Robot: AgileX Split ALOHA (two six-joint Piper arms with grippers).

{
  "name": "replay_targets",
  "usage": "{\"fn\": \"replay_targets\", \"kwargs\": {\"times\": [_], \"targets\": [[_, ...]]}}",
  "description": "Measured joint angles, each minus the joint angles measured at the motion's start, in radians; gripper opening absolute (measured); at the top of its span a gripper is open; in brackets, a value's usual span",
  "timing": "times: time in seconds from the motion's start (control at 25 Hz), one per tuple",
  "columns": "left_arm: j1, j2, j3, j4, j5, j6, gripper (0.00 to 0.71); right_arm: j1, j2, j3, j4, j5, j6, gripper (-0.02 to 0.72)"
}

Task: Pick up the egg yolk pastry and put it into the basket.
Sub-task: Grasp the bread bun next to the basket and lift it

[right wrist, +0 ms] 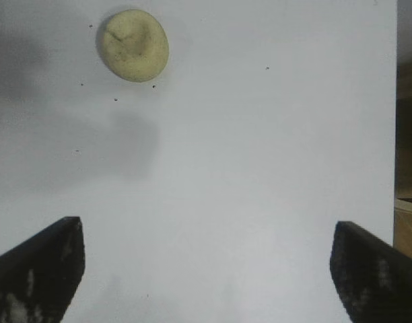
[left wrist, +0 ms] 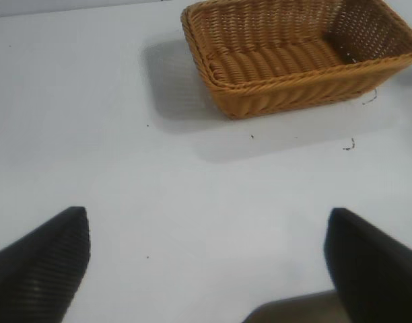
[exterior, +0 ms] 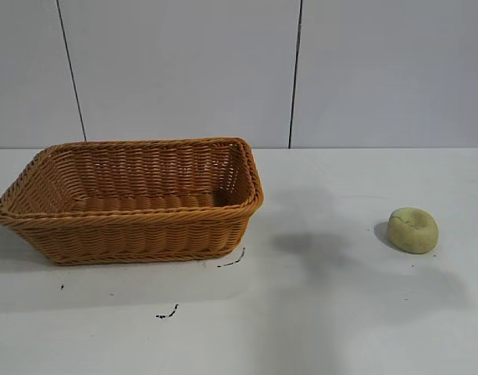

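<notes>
white table, grey panelled wall

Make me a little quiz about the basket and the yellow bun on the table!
1. True or false: the egg yolk pastry is already inside the basket.
2. In the exterior view, the pastry sits on the table at the basket's: A) left B) right C) top rim.
3. Fill in: the right gripper has its fingers ____ and holds nothing.

Key: 1 false, it lies on the table apart from the basket. 2 B. 3 open; the left gripper is open too, over bare table short of the basket.
</notes>
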Motion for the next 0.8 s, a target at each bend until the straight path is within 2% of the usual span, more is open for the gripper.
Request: {"fn": "replay_targets", "kwargs": {"times": [0.28, 0.48, 0.8], "targets": [[0.000, 0.000, 0.000, 0.000, 0.000, 0.000, 0.695, 0.012, 0.205, -0.179, 0.081, -0.020, -0.051, 0.689], [0.000, 0.000, 0.000, 0.000, 0.000, 0.000, 0.695, 0.070, 0.287, -0.228, 0.098, -0.048, -0.053, 0.689], [0.000, 0.000, 0.000, 0.000, 0.000, 0.000, 0.695, 0.073, 0.398, -0.237, 0.098, -0.079, -0.043, 0.689]]}}
